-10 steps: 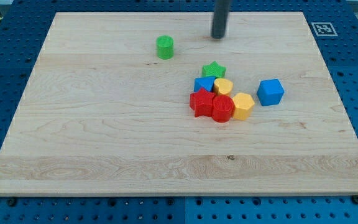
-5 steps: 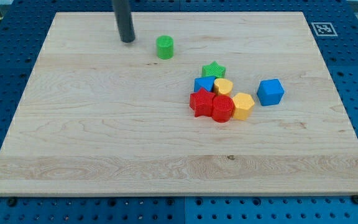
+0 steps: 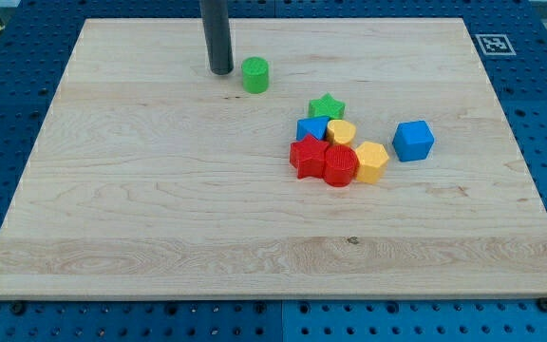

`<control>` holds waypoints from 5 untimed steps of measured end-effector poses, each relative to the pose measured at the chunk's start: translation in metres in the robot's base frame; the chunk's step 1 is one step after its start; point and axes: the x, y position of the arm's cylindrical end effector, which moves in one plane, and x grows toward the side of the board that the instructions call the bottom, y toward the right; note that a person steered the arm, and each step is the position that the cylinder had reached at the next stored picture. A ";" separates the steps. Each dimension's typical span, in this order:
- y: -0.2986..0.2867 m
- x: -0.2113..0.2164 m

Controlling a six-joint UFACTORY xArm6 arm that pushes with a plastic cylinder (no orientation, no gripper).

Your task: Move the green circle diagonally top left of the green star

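The green circle [image 3: 254, 75] stands on the wooden board [image 3: 160, 209] near the view's top, left of centre. The green star [image 3: 327, 106] lies lower and to the right of it, at the top of a cluster of blocks. My tip [image 3: 221, 70] rests on the board just left of the green circle, very close to it or touching its left side. The dark rod rises from the tip out of the view's top.
Below the green star sit a blue block [image 3: 311, 129], a yellow block [image 3: 341, 132], a red star [image 3: 307, 156], a red circle [image 3: 340, 165] and a yellow block [image 3: 371, 161]. A blue cube [image 3: 413, 141] lies to their right. A marker tag [image 3: 493, 44] is at the board's top right corner.
My tip swept from the board's top right of centre to the left past the green circle, then came back right to its left side. The green circle has shifted slightly right.
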 end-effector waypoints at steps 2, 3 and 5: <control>0.023 0.011; 0.051 0.011; 0.152 0.011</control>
